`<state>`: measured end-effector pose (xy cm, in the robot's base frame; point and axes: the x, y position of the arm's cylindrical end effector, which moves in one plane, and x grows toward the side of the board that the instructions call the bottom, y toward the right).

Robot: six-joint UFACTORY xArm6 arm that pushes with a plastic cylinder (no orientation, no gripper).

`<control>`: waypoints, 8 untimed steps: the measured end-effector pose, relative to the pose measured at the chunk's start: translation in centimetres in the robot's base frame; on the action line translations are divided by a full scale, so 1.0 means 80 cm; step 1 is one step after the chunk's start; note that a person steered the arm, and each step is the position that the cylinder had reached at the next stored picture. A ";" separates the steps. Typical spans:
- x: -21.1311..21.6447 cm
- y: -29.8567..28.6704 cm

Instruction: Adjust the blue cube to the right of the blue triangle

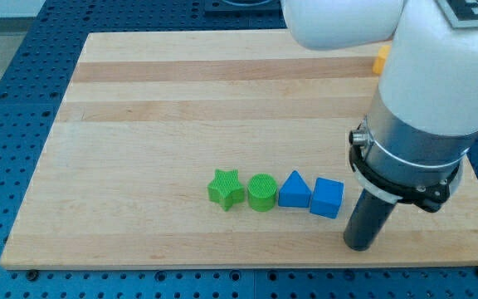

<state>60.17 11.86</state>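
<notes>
Dark tip [360, 246] — beside blue cube [327, 198], blue triangle [294, 191]

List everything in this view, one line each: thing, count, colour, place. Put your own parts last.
green star: one, green, view's bottom centre, leftmost of the row
green cylinder: one, green, just right of the star
blue triangle: one, blue, right of the cylinder
blue cube: one, blue, right end of the row, close beside the triangle
yellow block: one, yellow, view's top right, mostly hidden by the arm, shape unclear
wooden board: one, light wood, fills most of the view
arm: one, white and grey, view's right
my tip: one, dark rod end, just right of the blue cube, slightly lower
</notes>
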 end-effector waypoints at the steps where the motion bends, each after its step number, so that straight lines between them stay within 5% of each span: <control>1: -0.010 -0.040; 5: -0.048 -0.026; 6: -0.031 0.064; 8: -0.030 0.083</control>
<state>57.81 18.52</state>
